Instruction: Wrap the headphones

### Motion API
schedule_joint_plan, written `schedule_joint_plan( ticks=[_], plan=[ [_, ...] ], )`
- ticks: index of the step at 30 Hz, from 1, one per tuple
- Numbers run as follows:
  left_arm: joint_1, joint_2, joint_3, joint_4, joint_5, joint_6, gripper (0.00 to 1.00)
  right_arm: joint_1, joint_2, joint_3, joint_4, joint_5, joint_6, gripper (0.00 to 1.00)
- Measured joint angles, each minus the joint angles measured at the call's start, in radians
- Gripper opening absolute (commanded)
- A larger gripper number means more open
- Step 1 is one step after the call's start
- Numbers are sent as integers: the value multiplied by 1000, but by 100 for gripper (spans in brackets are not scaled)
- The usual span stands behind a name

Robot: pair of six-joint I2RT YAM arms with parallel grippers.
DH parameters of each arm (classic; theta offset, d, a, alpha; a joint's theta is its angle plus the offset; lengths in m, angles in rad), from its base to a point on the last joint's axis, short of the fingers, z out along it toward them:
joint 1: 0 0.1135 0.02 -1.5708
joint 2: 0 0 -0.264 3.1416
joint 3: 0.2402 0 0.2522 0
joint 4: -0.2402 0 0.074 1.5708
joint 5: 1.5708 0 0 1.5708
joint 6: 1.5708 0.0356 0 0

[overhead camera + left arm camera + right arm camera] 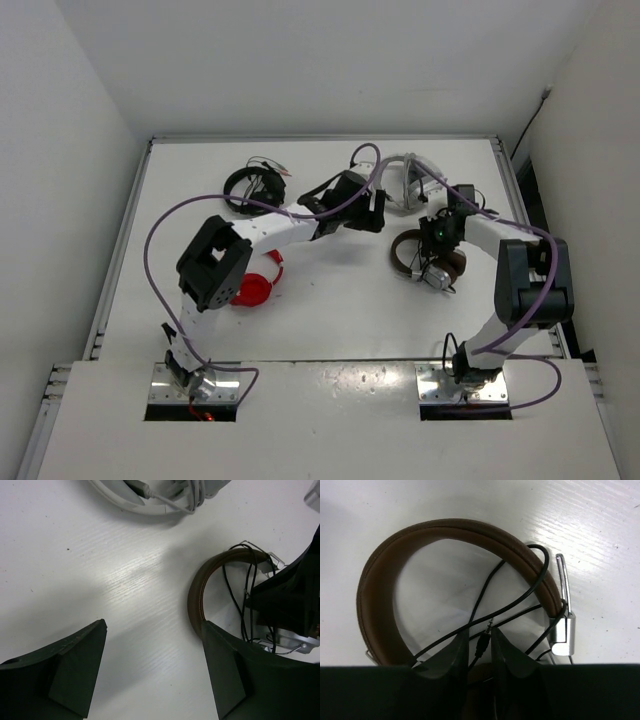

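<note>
The headphones (403,252), with a brown headband (375,580) and silver ear-cup shells, lie on the white table right of centre. Their thin black cable (520,597) loops across the inside of the headband. My right gripper (437,232) is directly over them. In the right wrist view it (480,635) is slightly open, with the cable's plug end (482,642) between its fingertips. My left gripper (375,212) is open and empty just left of the headband (196,595), with bare table between its fingers (80,650).
White-grey headphones (405,180) lie just behind the two grippers and show at the top of the left wrist view (150,495). Black headphones (250,187) lie at the back left. Red headphones (255,288) lie beside the left arm.
</note>
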Motion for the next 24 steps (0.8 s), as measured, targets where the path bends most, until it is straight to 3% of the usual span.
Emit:
schedule_joint_plan(
  ticks=[5,10,15,22,23,24],
  plan=[
    [7,-24,0,8,0,10,82,-2,-33,0,-39,-35,0,29],
    [7,-37,0,8,-13,14,83,-1,-172,1,-98,-80,-3,33],
    [7,-49,0,-5,-36,39,96,-1,-293,26,-151,-136,1,36],
    [21,-76,10,-95,-60,160,99,-81,-418,46,-188,-216,3,73],
    [30,-85,10,-114,-60,179,99,-102,-436,46,-182,-224,2,87],
    [41,-97,9,-134,-60,196,99,-116,-450,46,-176,-229,5,91]
  ],
)
